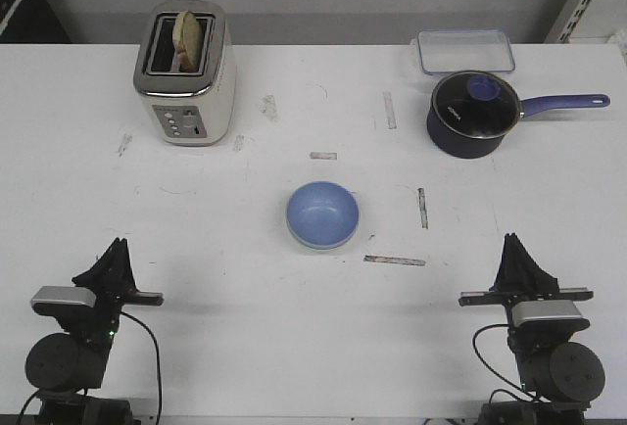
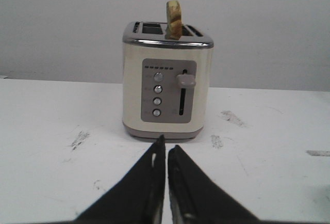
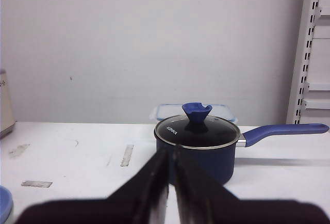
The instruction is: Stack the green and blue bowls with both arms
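The left gripper (image 1: pixel 116 246) is moving at the near left corner of the table (image 1: pixel 225 347), fingers pressed together on nothing, as the left wrist view confirms. It points toward the toaster (image 1: pixel 184 74) at the far left, which carries one slice of bread (image 1: pixel 186 37).

One blue bowl (image 1: pixel 322 214) stands upright at the table's middle, with a pale rim visible beneath its lower edge. Whether that rim is the green bowl nested under it cannot be told; no separate green bowl appears in any view. The bowl is round, so no long axis governs the approach. It lies ahead of and inward from both grippers, roughly midway between them, neither arm clearly nearer.

At the far right sit one lidded navy saucepan (image 1: pixel 474 115), handle pointing right, and one clear container (image 1: pixel 465 51) behind it.

The right gripper (image 1: pixel 513 250), at the near right corner, is likewise closed and empty, aimed at the saucepan.

Count: one bowl confirmed, two grippers.
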Tool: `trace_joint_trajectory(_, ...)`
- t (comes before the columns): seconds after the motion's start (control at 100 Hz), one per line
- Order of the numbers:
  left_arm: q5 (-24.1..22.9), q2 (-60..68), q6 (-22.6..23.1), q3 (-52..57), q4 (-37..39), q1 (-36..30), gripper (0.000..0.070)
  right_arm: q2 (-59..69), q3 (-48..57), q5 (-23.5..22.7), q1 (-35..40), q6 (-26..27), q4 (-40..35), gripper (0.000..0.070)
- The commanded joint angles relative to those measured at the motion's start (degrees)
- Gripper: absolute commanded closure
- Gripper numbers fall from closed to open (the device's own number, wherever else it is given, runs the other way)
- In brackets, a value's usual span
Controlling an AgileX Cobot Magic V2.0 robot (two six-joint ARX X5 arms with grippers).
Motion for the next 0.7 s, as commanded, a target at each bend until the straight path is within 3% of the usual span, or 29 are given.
trace_joint_trajectory(0.0, 0.1, -2.0, 1.8, -1.9, 0.5, 0.3, 0.0699, -0.2, 0.3, 0.0, 0.1, -0.4, 0.6, 0.0693)
trace_joint_trajectory(0.35, 0.1, -10.0, 1.6, -13.3, 3.1, 0.8, 0.0699, -0.2, 0.3, 0.0, 0.1, -0.4, 0.6, 0.0692)
trace_joint_trajectory(0.69, 0.1, -10.0, 1.4, -13.2, 0.5, 0.8, 0.0699, -0.2, 0.3, 0.0, 0.1, -0.4, 0.7, 0.0693)
